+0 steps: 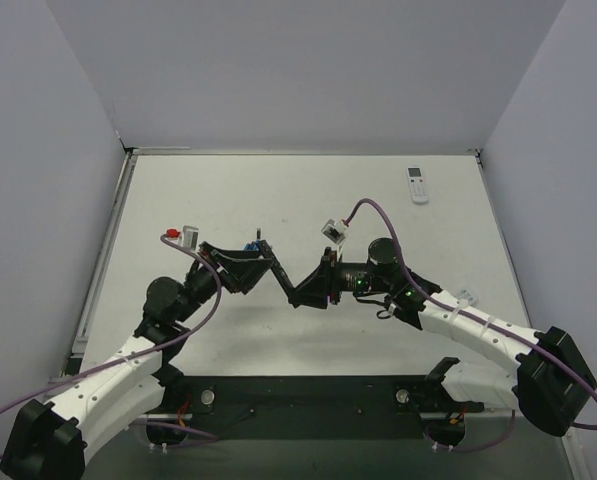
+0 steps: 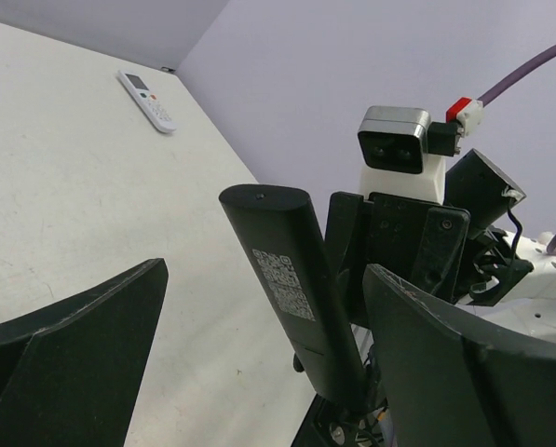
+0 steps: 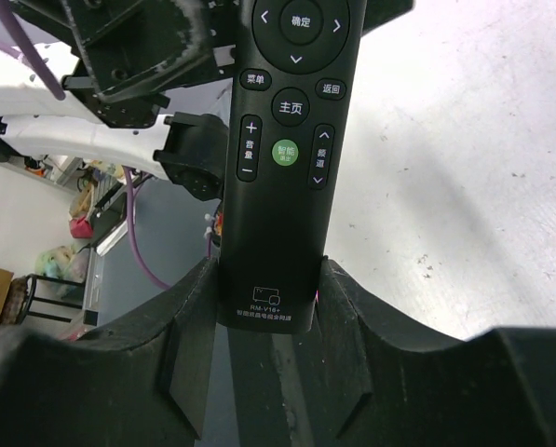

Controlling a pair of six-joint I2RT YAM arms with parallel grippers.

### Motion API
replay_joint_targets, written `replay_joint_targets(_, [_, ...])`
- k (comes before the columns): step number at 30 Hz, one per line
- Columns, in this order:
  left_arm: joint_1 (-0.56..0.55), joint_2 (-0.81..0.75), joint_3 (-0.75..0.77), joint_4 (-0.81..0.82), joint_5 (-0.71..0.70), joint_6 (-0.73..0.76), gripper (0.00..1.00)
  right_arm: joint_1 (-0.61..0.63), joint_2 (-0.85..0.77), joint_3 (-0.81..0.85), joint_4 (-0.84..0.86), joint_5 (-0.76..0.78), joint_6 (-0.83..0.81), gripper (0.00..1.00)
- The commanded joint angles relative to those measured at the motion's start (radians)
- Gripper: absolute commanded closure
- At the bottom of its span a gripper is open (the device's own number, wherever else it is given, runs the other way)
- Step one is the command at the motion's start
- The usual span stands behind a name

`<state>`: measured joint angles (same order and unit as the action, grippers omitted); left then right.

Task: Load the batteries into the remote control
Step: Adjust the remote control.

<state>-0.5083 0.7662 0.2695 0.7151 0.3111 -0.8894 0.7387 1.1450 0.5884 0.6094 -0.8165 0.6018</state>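
Left gripper [image 2: 264,279] gapes wide, empty, its jaws flanking the remote [image 3: 282,186] without touching — the right gripper [image 3: 268,275] clamps the remote's lower end, holding it aloft. No battery shows loaded — likely all the loading remains.

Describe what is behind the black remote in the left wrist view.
Behind the black remote stands the right gripper with its wrist camera, then the wall. Its clamping spot is covered by the remote itself.
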Motion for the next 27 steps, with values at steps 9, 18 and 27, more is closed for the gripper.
replay_joint_targets(9, [-0.076, 0.137, -0.019, 0.303, -0.089, -0.143, 0.16, 0.019, -0.016, -0.007, 0.193, -0.082, 0.055, 1.00])
replay_joint_targets(18, [-0.130, 0.162, -0.021, 0.383, -0.104, -0.197, 0.52, 0.021, -0.004, -0.001, 0.187, -0.082, 0.052, 1.00])
replay_joint_targets(27, [-0.165, -0.033, 0.057, -0.165, -0.375, -0.152, 1.00, 0.036, -0.079, 0.016, -0.075, 0.052, -0.134, 0.43])
